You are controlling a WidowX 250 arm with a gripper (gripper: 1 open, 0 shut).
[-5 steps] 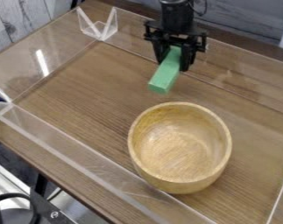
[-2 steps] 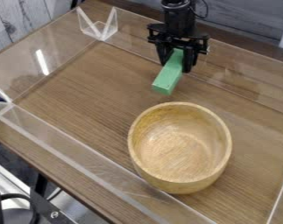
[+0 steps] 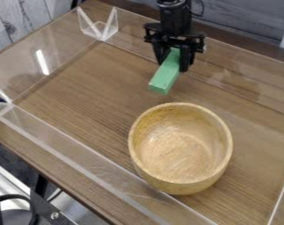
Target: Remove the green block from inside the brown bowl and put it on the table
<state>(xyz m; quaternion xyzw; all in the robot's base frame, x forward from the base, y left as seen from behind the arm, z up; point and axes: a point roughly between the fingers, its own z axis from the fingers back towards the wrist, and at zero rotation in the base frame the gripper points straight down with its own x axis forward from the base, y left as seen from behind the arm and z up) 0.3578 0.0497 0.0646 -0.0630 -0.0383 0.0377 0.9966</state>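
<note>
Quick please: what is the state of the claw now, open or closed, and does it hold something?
Claw: closed on the upper end of the green block, outside the wooden bowl; whether the block's lower end touches the table cannot be told.

Small green rectangular block in black hand, behind the round tan wooden bowl; bowl on wood-grain table, near front right.

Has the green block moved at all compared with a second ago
No. The green block, shut in the gripper, sits at the same spot behind the brown bowl, lower end at the table.
</note>
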